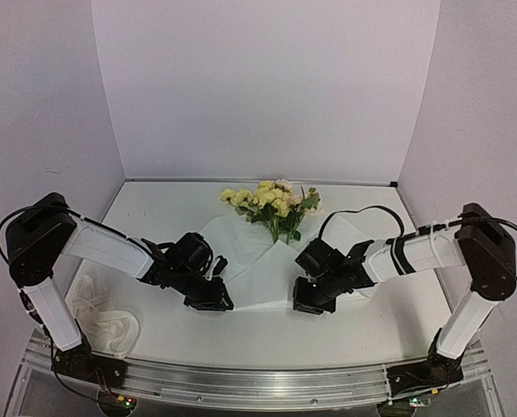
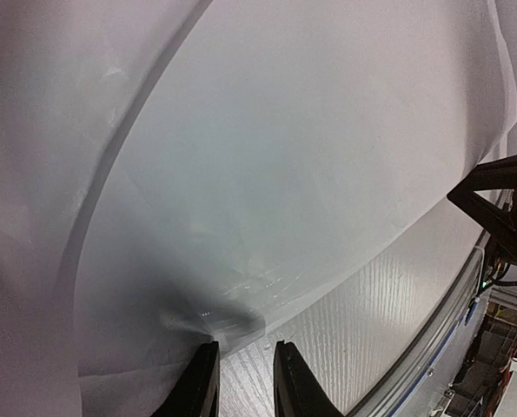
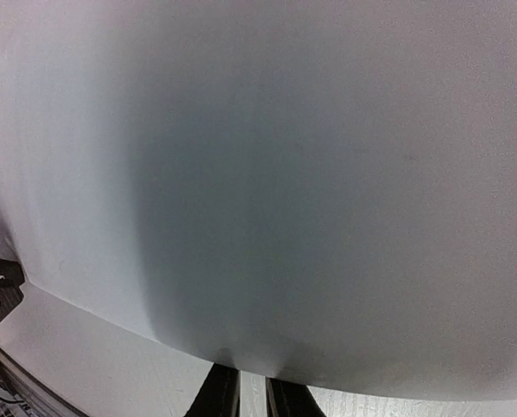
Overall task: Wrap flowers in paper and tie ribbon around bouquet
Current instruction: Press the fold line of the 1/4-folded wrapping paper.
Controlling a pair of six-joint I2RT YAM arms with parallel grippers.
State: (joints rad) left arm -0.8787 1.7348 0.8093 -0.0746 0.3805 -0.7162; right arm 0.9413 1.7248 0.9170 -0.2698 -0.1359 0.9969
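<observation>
1. The flowers are shown by the overhead view alone. They lie on the table with the blooms toward the far wall and the stems pointing back toward the arm bases.
2. The paper is spread directly on the near side of the flowers. The lower stems are covered by it, and a folded flap rises to a point over them.
3. The ribbon is also seen only from overhead. It lies as a loose heap well to the left of the flowers, close to the left arm's base and apart from both grippers. Its printing is too small to be read.
4. The left gripper is placed to the near left of the flowers, at the paper's near edge. In the left wrist view its fingers stand narrowly apart, with table surface visible in the gap. A crumpled bit of the paper's edge sits at the tips. Whether it is gripped cannot be told.
5. The right gripper is placed to the near right of the flowers, at the same edge. In the right wrist view its fingers are drawn almost together, and the paper's edge lies at the tips.
6. Both wrist views are filled almost wholly by the paper, with a creased shadow running up from each pair of fingertips.
</observation>
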